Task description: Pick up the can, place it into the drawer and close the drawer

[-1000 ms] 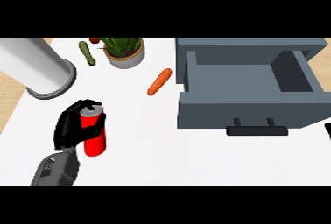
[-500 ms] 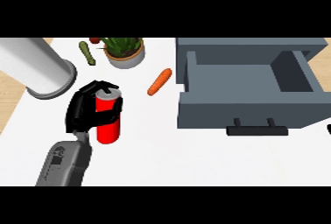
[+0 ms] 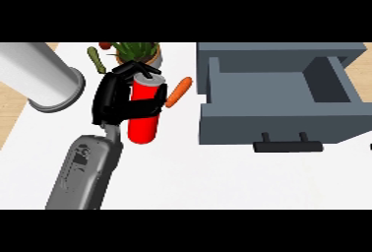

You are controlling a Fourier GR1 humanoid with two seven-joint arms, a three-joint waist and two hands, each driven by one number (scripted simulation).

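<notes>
The left hand [image 3: 116, 101], fingers curled around the red can [image 3: 144, 115], has carried it from 8 o'clock on the counter [image 3: 218, 177] toward centre. The open drawer [image 3: 272, 91] lies at 3 o'clock; the carrot [image 3: 178, 92] sits between. The right hand is barely in view.

can [image 3: 143, 118] partly hidden by left hand [image 3: 120, 101], potted plant [image 3: 138, 50] and cylinder [image 3: 36, 74] cut off at top

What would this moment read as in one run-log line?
phase: carry | left robot hand: shut on red can | drawer: open | carrot: between can and drawer | right robot hand: barely visible
</notes>
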